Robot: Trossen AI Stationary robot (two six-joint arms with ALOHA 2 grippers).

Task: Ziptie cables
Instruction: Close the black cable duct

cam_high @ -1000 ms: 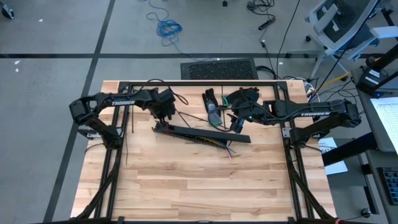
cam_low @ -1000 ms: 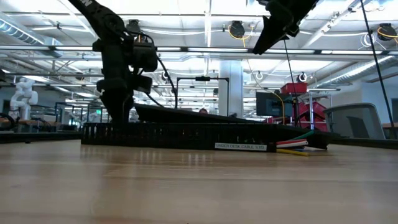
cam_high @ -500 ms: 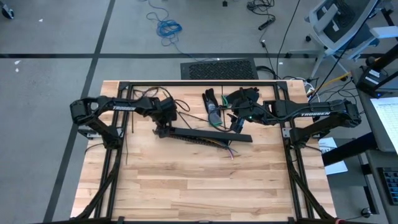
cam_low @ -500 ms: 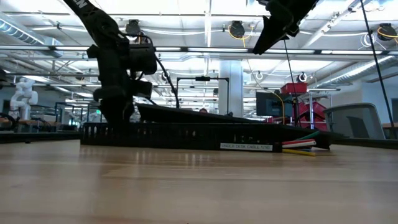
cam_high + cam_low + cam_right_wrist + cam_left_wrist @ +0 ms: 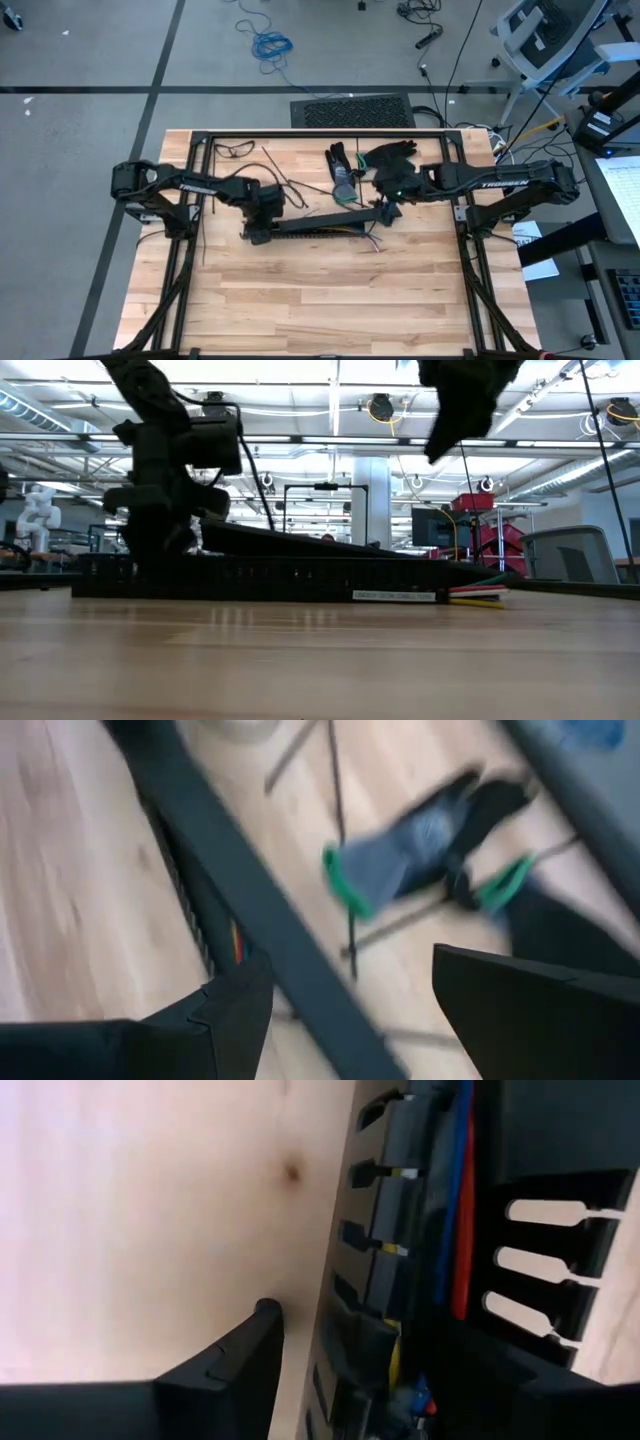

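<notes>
Since a second ago the slotted rail [image 5: 320, 224] has swung from a slant to lie nearly square across the surface [image 5: 320, 300], and the left tool [image 5: 255, 232] has dropped to the rail's left end. Its fingers straddle that end wall, narrowing, though whether they already pinch it I cannot tell. The right tool [image 5: 385, 208], fingers spread, hovers over the rail's right end.

The cables [image 5: 458, 1210] lie inside the rail's channel, coloured tips poking out of its right end [image 5: 478, 594]. I judge this the rail-positioning step; next, the cables need exposing and a ziptie fetching. Thin dark strips behind the rail may be zipties [image 5: 300, 187].
</notes>
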